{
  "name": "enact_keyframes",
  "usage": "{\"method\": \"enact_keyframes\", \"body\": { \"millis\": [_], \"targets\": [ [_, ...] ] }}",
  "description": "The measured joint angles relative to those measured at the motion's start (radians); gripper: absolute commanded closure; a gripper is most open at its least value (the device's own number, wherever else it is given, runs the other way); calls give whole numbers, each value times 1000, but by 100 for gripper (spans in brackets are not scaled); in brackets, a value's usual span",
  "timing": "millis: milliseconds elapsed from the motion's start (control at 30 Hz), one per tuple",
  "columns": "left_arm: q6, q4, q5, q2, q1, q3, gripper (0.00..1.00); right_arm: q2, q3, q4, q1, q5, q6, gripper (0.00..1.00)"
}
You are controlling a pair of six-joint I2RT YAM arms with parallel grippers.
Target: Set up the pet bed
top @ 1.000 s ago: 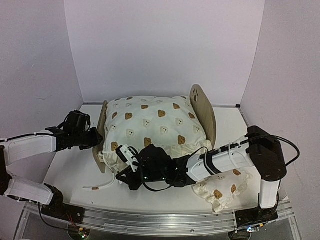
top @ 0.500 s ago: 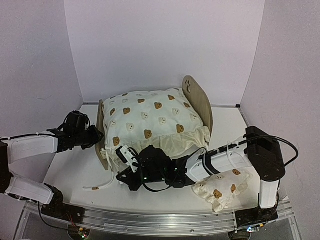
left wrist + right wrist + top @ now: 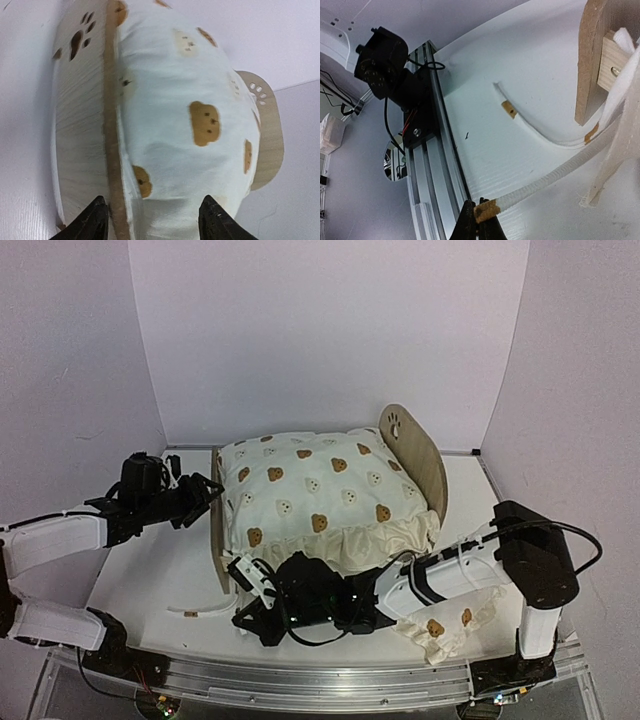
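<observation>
A small light-wood pet bed (image 3: 418, 455) sits in the middle of a white surface (image 3: 150, 570), topped by a puffy cream bear-print cushion (image 3: 320, 490). The bed's long axis runs across the surface from left to right, slightly slanted. Its low footboard (image 3: 218, 540) faces the left edge and its rounded headboard (image 3: 405, 440) faces the right edge. The left tool (image 3: 205, 490) is level with the foot end and right up against it, pointing along the bed's length. In the left wrist view its fingertips (image 3: 95, 220) are apart, with the footboard's edge and the cushion's rim lying between them and nothing clamped. The right tool (image 3: 479, 220) is low by the near edge, in front of the bed. It is pinched together on the tan-tipped end of a white tie cord (image 3: 545, 182) that leads back to the cushion. A small matching pillow (image 3: 445, 625) lies at the near right corner. The left arm looks better placed for any move on the frame, since it is closer and in line with the bed's length
</observation>
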Motion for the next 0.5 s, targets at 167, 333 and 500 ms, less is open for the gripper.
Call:
{"method": "enact_keyframes", "body": {
  "millis": [167,333,500],
  "targets": [
    [76,-53,20,-153,-3,13,19,-79,-48,-29,-3,22,22,100],
    [103,-71,30,-213,-22,-2,19,-190,-7,-121,-53,45,32,100],
    [73,-6,50,-143,-87,-83,24,-204,80,-223,-55,17,44,100]
  ]
}}
